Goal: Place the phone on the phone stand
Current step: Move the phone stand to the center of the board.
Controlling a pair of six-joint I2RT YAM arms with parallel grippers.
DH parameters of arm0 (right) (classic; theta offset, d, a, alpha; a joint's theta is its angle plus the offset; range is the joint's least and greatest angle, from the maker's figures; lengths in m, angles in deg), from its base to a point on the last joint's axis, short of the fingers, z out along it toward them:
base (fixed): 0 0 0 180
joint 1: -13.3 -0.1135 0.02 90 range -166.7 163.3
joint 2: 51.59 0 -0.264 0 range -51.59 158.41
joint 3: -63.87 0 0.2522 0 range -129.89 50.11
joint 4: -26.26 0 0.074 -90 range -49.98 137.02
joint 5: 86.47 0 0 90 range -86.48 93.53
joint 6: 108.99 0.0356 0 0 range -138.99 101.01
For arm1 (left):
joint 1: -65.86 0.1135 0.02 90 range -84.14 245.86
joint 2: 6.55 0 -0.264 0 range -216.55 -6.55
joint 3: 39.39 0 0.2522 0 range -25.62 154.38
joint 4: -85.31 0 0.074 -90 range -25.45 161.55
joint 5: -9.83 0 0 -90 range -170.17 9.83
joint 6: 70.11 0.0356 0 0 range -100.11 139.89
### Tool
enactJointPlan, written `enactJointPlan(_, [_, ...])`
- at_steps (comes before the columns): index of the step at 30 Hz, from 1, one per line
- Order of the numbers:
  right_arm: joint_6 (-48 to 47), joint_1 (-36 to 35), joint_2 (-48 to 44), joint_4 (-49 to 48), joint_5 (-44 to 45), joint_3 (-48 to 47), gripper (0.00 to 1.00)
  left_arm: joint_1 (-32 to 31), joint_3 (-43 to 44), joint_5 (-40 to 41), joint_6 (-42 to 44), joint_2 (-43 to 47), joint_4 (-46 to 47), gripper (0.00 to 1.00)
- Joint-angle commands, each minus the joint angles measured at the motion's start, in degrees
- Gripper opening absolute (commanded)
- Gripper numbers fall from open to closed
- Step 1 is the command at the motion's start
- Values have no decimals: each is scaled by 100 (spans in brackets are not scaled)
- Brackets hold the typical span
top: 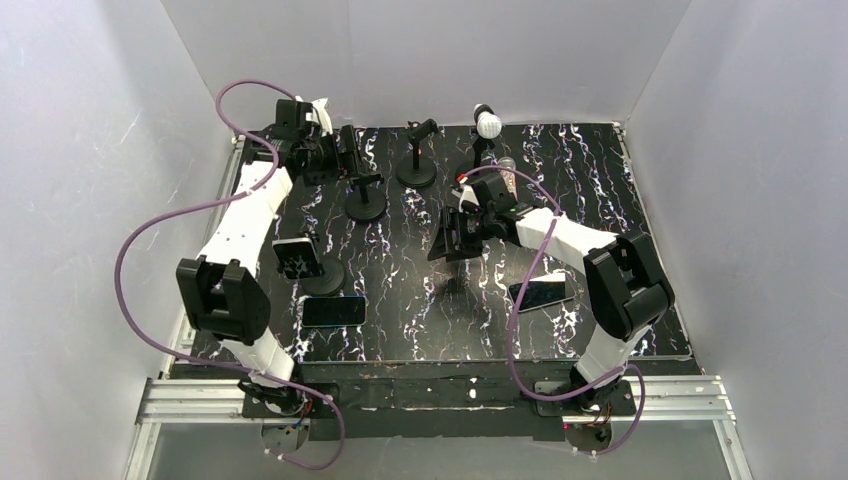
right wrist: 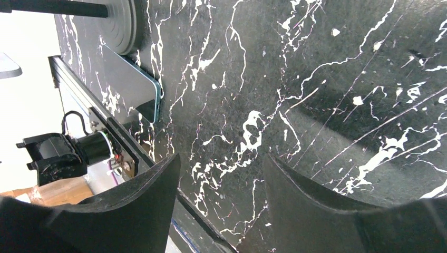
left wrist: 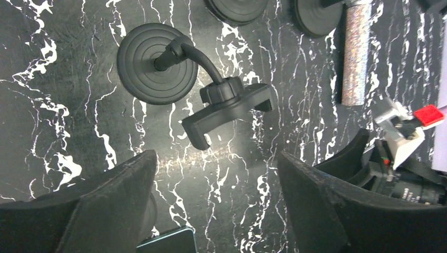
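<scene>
Both grippers empty; phone not yet picked up.
The left gripper [left wrist: 216, 161] hangs wide open, holding nothing, above the black clamp-type phone stand with curved neck and ribbed round base [left wrist: 226, 105], probably lining up on its cradle. The right gripper [right wrist: 221, 163], parted and empty, hovers over the black white-veined marble table [right wrist: 327, 79]. The dark, glossy, teal-edged phone [right wrist: 133, 84] lies flat beside another stand's disc base [right wrist: 122, 21].

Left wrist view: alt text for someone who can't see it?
An empty black phone stand, round base, curved neck and clamp cradle, stands on the black marbled table beyond the left arm's fingers, spread wide with nothing between them. A phone corner shows at the bottom edge; a glittery silver cylinder is at upper right.
</scene>
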Motion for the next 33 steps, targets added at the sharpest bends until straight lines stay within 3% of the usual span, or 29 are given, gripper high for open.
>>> enactJointPlan(1, [-147, 51, -218, 24, -1, 0, 67, 38, 475, -94, 428, -243, -474, 79])
enactJointPlan(9, [-157, 86, -117, 45, -72, -78, 67, 12, 662, -225, 640, -630, -729, 54])
enactJointPlan(15, [-152, 104, -85, 46, -104, -106, 67, -117, 655, -44, 712, -735, -735, 50])
enactJointPlan(23, [-152, 117, -104, 46, -134, -53, 66, -244, 669, 298, 894, -829, -705, 35])
enactJointPlan(26, [-156, 122, -103, 49, -148, -52, 67, -263, 673, 320, 908, -843, -702, 21])
enactJointPlan(30, [-166, 123, -103, 54, -152, -53, 66, -317, 644, 335, 918, -796, -705, 13])
enactJointPlan(33, [-166, 131, -87, 71, -173, -70, 66, -344, 631, 335, 912, -752, -706, 2])
